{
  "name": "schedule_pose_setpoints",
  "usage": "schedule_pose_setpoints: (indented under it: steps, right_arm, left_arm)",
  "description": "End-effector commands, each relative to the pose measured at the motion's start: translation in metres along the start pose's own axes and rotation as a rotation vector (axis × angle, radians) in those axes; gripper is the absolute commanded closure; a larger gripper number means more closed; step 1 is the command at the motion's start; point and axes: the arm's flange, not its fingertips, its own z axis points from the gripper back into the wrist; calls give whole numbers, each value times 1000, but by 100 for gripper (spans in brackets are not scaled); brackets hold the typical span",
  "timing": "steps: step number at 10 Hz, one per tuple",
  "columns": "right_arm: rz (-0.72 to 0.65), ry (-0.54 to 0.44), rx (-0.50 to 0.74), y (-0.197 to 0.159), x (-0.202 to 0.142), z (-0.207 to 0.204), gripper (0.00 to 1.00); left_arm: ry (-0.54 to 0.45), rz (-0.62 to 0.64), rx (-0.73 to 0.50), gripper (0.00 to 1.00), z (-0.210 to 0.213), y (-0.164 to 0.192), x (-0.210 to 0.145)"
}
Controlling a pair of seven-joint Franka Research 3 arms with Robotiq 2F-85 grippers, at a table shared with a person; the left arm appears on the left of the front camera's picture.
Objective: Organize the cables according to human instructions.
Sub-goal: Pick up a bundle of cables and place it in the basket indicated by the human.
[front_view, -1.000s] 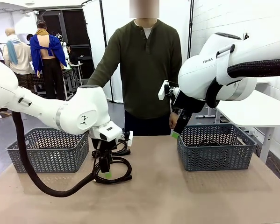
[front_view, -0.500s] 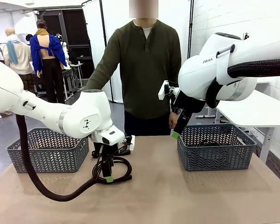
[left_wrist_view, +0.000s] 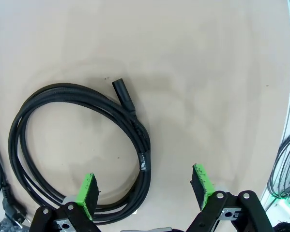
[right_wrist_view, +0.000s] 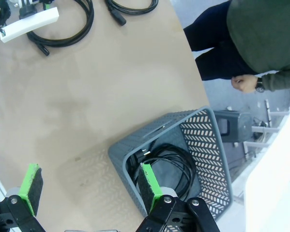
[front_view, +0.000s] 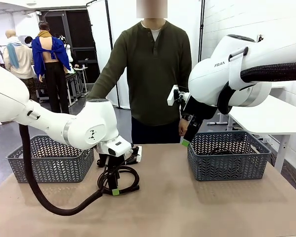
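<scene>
The coiled cable (left_wrist_view: 140, 135) is black on the plain tan desk (front_view: 197, 207). The left basket (front_view: 49, 163) and the right basket (front_view: 227, 165) are grey, their walls cut in a herringbone pattern. The left tool (left_wrist_view: 144, 174) is black with bright green pads (left_wrist_view: 88, 193). The arms (front_view: 88, 126) are white; the person's sweater (front_view: 152, 74) is olive green.

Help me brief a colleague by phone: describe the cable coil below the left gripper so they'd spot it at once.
On the tan table, look between the two grey baskets, nearer the left basket. Two black coils lie there; the cable coil meant is the one on the robot's side, directly under the open left gripper, while its neighbour lies farther toward the person.
</scene>
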Motion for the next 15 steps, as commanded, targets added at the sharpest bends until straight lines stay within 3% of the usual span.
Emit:
schedule_pose_setpoints:
  steps: [1,15]
  right_arm:
    - [-4,2,-1,0,-1,-1,0]
    - [-4,2,-1,0,-1,-1,0]
  left_arm:
    - [10,1,11,0,-3,3,7]
    - [57,-36,-36,0,-25,12,12]
